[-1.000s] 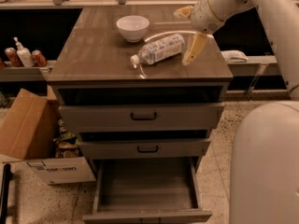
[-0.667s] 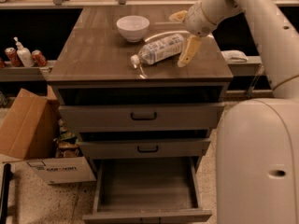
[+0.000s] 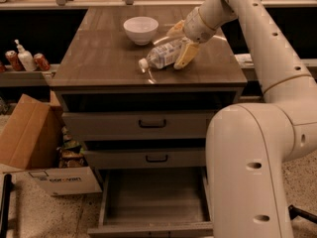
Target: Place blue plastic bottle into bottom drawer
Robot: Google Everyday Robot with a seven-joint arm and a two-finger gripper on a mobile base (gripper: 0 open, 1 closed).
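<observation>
While the blue plastic bottle [image 3: 163,55] is lying on its side on the cabinet top [image 3: 104,58], at about 5 o'clock from the white bowl [image 3: 141,29], its white cap is pointing toward 8 o'clock and its base toward 2 o'clock.

Camera view: the gripper [image 3: 180,42] is hanging low over the base end of the bottle, with the arm coming in from 1 o'clock. Its jaws are partly open and closing. One pale finger is sitting on the 5 o'clock side of the bottle and the other on the 11 o'clock side, so the bottle's end is lying between them. The gripper is not holding anything, and whether either finger is touching the plastic cannot be told.

The bottom drawer [image 3: 148,229] is standing pulled out at 6 o'clock below the cabinet front, showing a bare grey inside, while the two upper drawers are sitting shut.

Judged from this, the grasp is the step in hand, and the carry and the drop into the drawer are not yet begun. The next move is calling for the jaws to finish closing squarely across the round body, since a bottle lying down is liable to roll, followed by a lift that clears the cabinet edge toward 6 o'clock.
</observation>
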